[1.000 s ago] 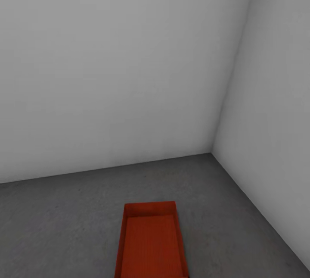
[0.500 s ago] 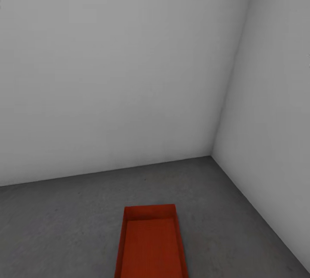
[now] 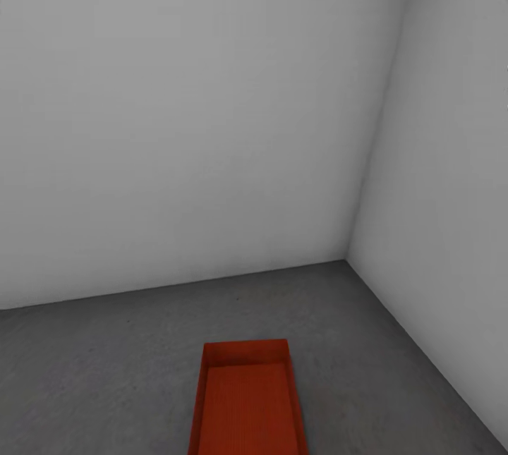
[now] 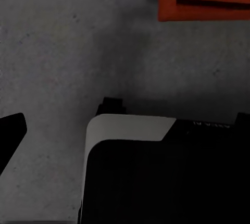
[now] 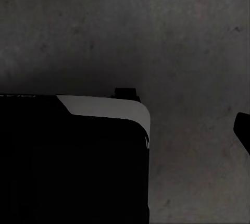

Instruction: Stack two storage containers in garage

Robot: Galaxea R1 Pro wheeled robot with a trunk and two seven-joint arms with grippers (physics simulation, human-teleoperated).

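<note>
Near pale wall (image 3: 176, 123) corner: storage container (image 3: 248, 405) on floor (image 3: 106, 370).

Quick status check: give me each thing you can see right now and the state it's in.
Storage container: upright on the floor, open-topped, nothing inside that shows; its near end runs out of the head view.
Floor: dark grey concrete, bare around the container.
Walls: plain pale grey, meeting at a corner ahead and to the right.
Robot base: dark body standing on the concrete beside the container.
</note>
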